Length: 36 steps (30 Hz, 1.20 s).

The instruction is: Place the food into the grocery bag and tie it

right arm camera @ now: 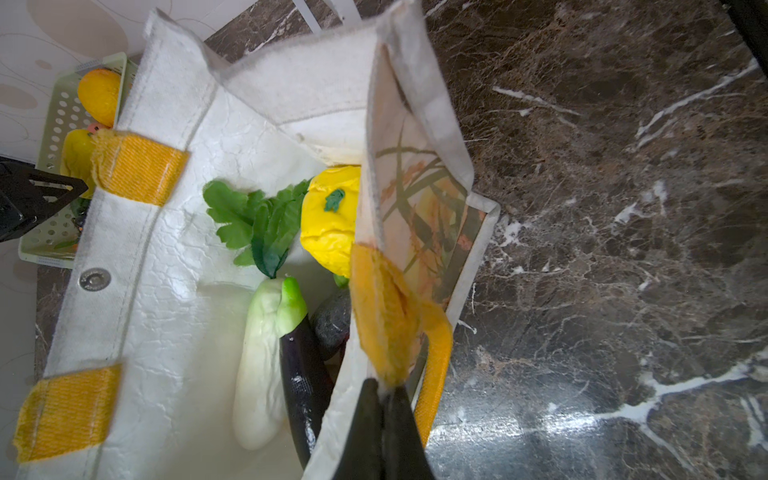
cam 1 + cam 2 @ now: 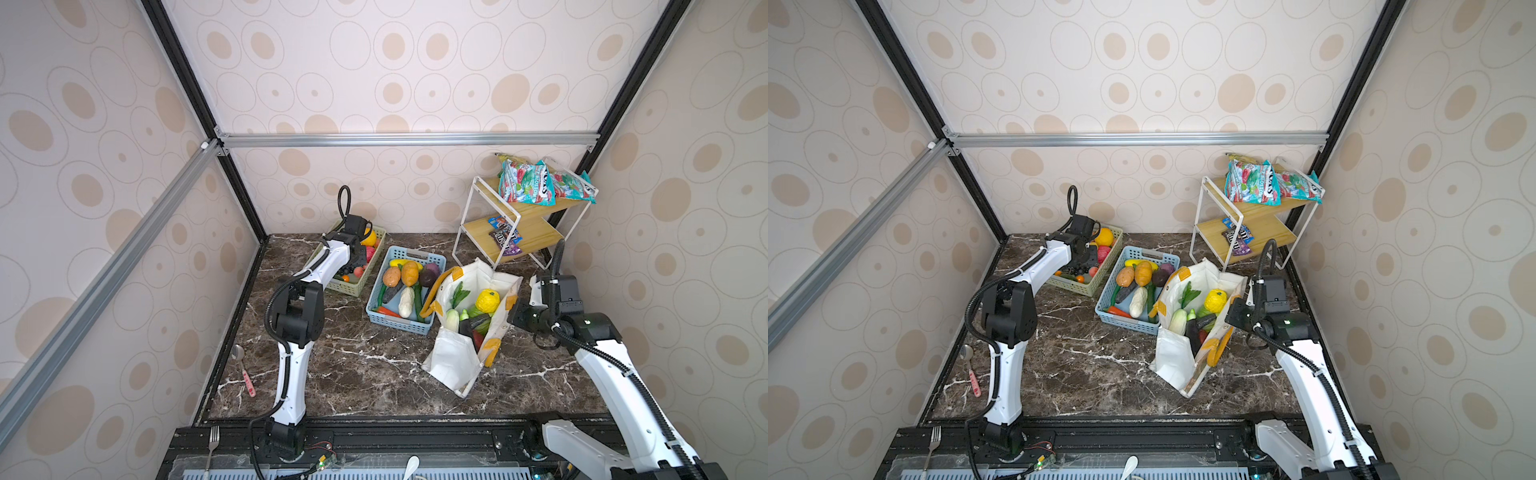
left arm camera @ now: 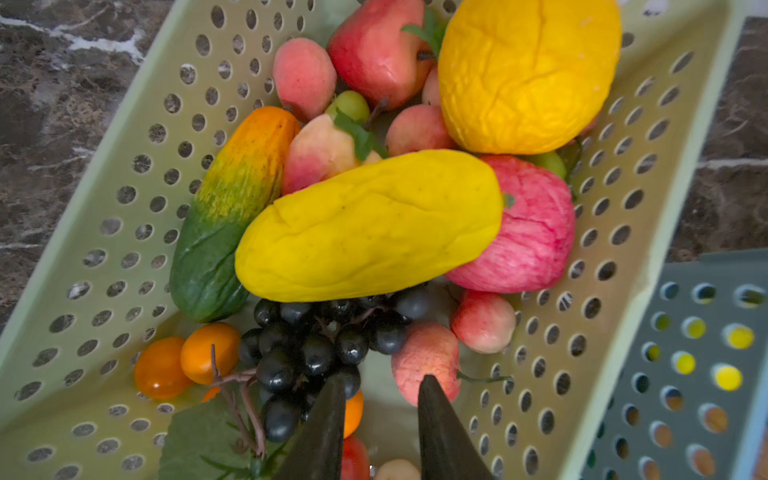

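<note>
The white grocery bag (image 2: 453, 361) (image 2: 1173, 357) stands open at centre right, with yellow-orange handles. Food inside includes a yellow knobbly fruit (image 2: 487, 300) (image 1: 330, 216), a leafy white radish (image 1: 266, 361) and a dark eggplant (image 1: 303, 374). My right gripper (image 2: 514, 313) (image 1: 384, 384) is shut on the bag's right rim where a handle (image 1: 386, 316) is sewn. My left gripper (image 3: 382, 382) hangs inside the pale green basket (image 3: 124, 166) (image 2: 351, 286) over more food: black grapes (image 3: 307, 345), a pink fruit (image 3: 424, 357) and a yellow mango (image 3: 365, 232). Its jaws stand a little apart with nothing between them.
A light blue basket (image 2: 399, 322) of vegetables sits between the green basket and the bag. A white wire rack (image 2: 515, 224) with snack packets (image 2: 528, 183) stands at the back right. A spoon (image 2: 245, 374) lies at the table's left edge, and a fork (image 2: 212, 440) at the front.
</note>
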Each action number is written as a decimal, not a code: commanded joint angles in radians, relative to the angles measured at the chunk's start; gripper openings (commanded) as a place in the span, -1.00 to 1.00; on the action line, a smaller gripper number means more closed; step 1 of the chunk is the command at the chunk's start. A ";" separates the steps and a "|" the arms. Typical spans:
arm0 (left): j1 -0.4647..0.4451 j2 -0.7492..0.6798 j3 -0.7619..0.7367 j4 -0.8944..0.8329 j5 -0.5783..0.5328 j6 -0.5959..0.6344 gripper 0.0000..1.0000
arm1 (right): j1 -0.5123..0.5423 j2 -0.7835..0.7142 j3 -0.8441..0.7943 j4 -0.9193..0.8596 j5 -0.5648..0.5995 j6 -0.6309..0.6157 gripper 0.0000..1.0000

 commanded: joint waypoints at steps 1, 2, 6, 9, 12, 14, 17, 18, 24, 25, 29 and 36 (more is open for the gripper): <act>0.026 0.030 0.043 -0.035 0.021 -0.015 -0.41 | -0.004 0.004 0.009 -0.061 0.026 -0.011 -1.00; 0.028 0.037 0.044 -0.039 0.025 -0.018 -0.41 | -0.004 0.004 0.008 -0.062 0.029 -0.012 -1.00; 0.034 0.063 0.055 -0.059 0.022 -0.022 -0.40 | -0.004 0.014 0.016 -0.057 0.034 -0.013 -1.00; 0.038 0.073 0.056 -0.072 0.026 -0.025 -0.41 | -0.003 0.018 0.018 -0.056 0.046 -0.010 -1.00; 0.038 0.065 0.029 -0.067 0.031 -0.025 -0.41 | -0.003 0.015 0.012 -0.051 0.052 -0.011 -1.00; 0.038 0.058 0.018 -0.069 0.026 -0.027 -0.42 | -0.004 0.013 0.006 -0.048 0.052 -0.011 -1.00; 0.037 0.026 -0.008 -0.053 0.015 -0.023 -0.41 | -0.003 0.012 0.000 -0.045 0.052 -0.010 -1.00; 0.038 0.011 -0.017 -0.045 0.013 -0.021 -0.38 | -0.004 0.012 -0.002 -0.043 0.052 -0.011 -1.00; 0.031 -0.067 -0.032 -0.038 0.035 -0.023 -0.18 | -0.004 0.013 -0.012 -0.034 0.041 -0.010 -1.00; 0.028 -0.085 -0.047 -0.031 0.042 -0.025 -0.18 | -0.003 0.013 -0.013 -0.033 0.039 -0.011 -1.00; 0.015 -0.140 -0.115 -0.002 0.101 -0.032 -0.29 | -0.004 0.015 -0.018 -0.027 0.032 -0.011 -1.00; 0.011 -0.111 -0.162 -0.007 0.069 -0.029 -0.38 | -0.002 0.017 -0.021 -0.015 0.026 -0.013 -1.00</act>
